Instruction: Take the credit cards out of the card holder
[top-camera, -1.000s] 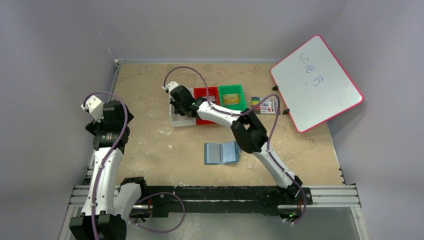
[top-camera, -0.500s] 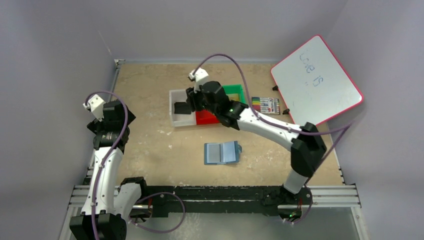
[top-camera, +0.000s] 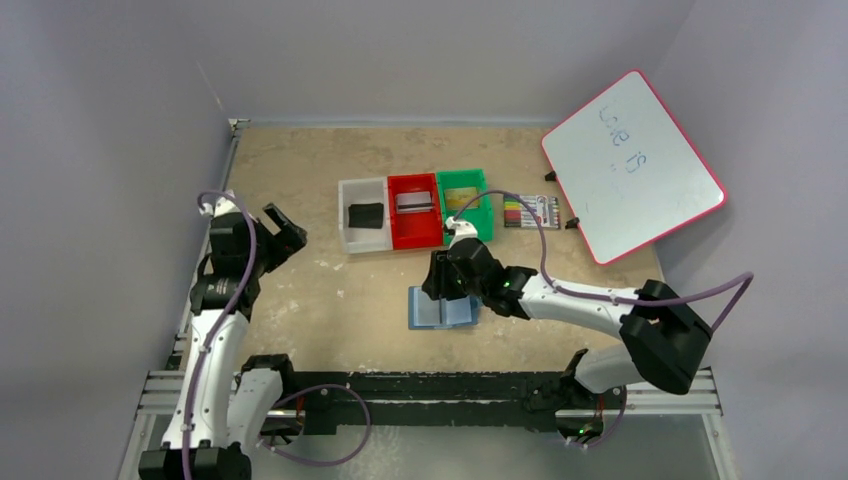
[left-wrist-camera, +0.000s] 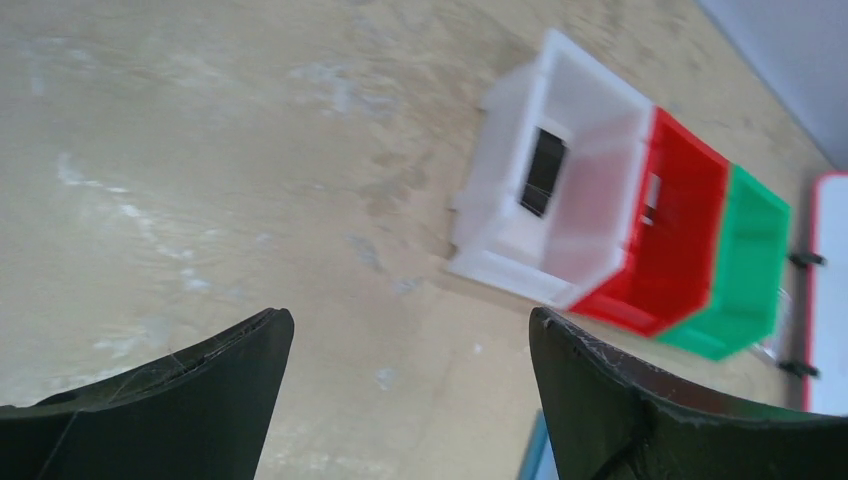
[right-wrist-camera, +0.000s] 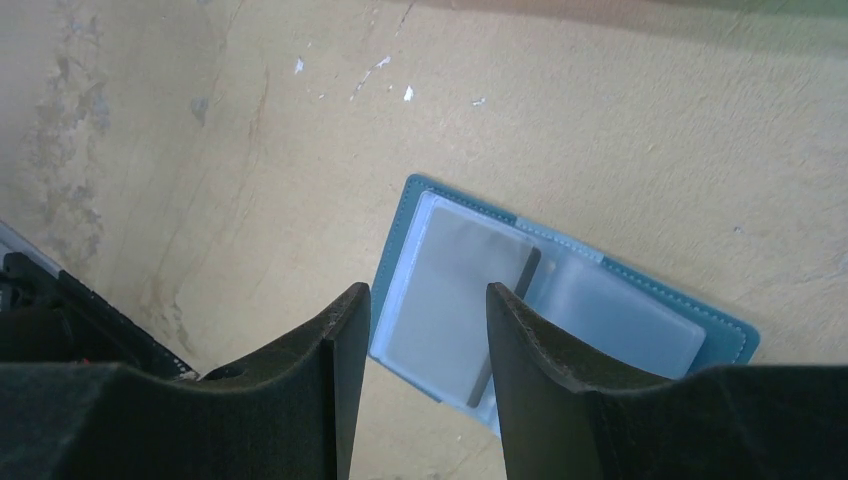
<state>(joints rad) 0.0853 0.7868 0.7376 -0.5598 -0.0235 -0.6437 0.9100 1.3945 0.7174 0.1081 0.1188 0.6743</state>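
Observation:
The teal card holder (top-camera: 443, 307) lies open on the table, its pale clear pockets up (right-wrist-camera: 600, 310). A thin dark strip (right-wrist-camera: 505, 325) shows at the fold between the pockets. My right gripper (top-camera: 437, 285) hovers just above the holder's left pocket, open and holding nothing (right-wrist-camera: 428, 295). A black credit card (top-camera: 366, 214) lies in the white bin (left-wrist-camera: 546, 172). A silver-grey card (top-camera: 414, 203) lies in the red bin. My left gripper (top-camera: 283, 232) is open and empty over bare table at the left (left-wrist-camera: 410, 320).
White (top-camera: 348, 242), red (top-camera: 418, 240) and green (top-camera: 478, 178) bins stand side by side behind the holder. A marker pack (top-camera: 530, 211) and a tilted whiteboard (top-camera: 632, 165) are at the back right. A metal rail (top-camera: 430, 390) runs along the near edge.
My right arm swung back from the white bin to above the card holder, its jaws opening; the black card now lies in that bin. My left arm reached to the right.

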